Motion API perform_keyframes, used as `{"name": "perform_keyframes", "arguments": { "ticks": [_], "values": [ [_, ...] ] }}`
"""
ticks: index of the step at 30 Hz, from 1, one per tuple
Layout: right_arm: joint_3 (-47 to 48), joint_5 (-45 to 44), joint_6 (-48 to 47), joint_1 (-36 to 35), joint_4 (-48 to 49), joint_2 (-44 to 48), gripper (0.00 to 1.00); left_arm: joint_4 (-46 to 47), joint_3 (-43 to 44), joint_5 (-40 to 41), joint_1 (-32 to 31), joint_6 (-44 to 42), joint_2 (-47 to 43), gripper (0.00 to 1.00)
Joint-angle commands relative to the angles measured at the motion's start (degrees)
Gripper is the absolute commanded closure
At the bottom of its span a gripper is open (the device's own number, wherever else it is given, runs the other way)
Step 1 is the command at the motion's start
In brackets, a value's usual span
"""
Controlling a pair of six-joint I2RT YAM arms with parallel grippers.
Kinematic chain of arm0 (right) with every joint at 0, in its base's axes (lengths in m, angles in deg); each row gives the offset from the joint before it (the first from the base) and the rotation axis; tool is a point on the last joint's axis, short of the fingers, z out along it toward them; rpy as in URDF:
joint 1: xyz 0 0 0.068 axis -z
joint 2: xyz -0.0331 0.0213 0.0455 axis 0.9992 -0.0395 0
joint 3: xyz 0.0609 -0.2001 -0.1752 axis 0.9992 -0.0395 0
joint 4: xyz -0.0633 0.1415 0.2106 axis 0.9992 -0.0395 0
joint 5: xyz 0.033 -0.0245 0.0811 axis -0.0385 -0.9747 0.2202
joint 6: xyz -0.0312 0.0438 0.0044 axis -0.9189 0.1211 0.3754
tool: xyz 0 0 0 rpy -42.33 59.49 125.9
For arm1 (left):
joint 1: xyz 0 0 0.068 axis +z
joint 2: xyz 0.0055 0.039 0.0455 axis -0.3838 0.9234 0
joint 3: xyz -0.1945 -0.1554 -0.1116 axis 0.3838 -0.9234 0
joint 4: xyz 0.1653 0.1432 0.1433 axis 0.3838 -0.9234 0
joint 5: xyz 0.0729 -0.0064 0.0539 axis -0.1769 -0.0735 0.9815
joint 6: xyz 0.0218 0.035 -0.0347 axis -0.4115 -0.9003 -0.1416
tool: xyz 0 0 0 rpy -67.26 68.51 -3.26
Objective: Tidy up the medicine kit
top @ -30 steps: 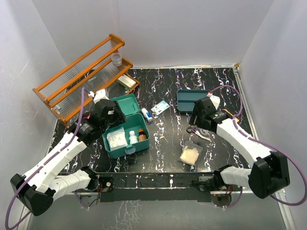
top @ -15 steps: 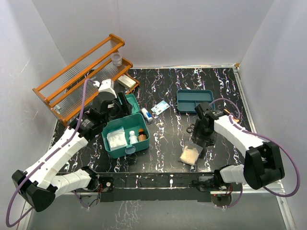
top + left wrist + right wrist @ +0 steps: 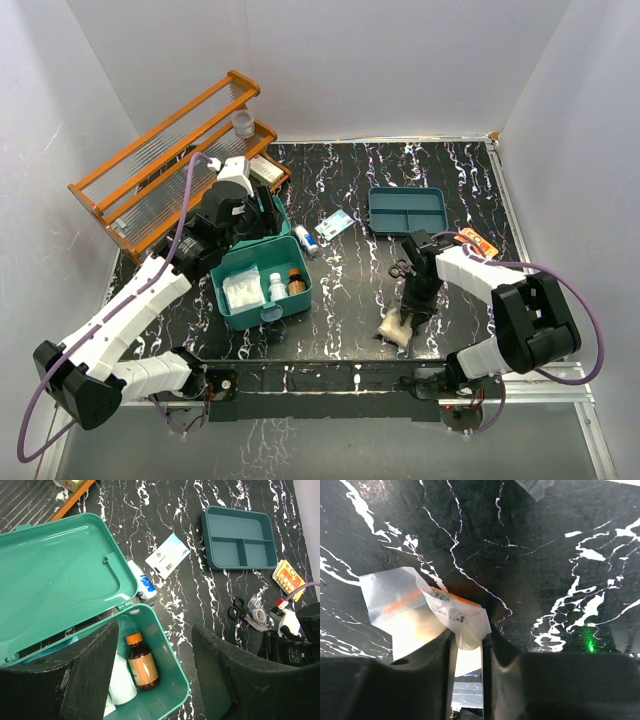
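The medicine kit is a teal box standing open left of centre, its lid laid back. Inside lie a brown bottle, a white bottle and a white pouch. My left gripper hovers open over the kit's back edge, holding nothing. Near the front edge, my right gripper points down, shut on a corner of a clear plastic bag with tan contents.
A shallow teal tray sits at the back right, an orange packet beside it. Scissors lie by the right arm. A white card and small tube lie mid-table. An orange rack stands back left.
My right gripper came forward and down from near the scissors onto the bag and closed on its corner. My left arm moved back over the kit's lid.
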Motion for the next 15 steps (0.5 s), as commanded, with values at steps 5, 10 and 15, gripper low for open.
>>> {"name": "perform_keyframes", "arguments": {
  "ticks": [5, 10, 15],
  "values": [
    [2.5, -2.0, -0.9, -0.8, 6.7, -0.8, 0.94, 1.8, 2.2, -3.2, 0.0, -3.5, 1.3, 0.39],
    [8.7, -4.2, -2.2, -1.2, 9.9, 0.5, 1.00, 3.9, 0.2, -4.9, 0.0, -4.8, 1.0, 0.36],
    [15.0, -2.4, -5.1, -1.3, 15.7, -0.1, 1.00, 5.7, -1.4, -12.8, 0.0, -6.2, 2.3, 0.31]
  ]
}}
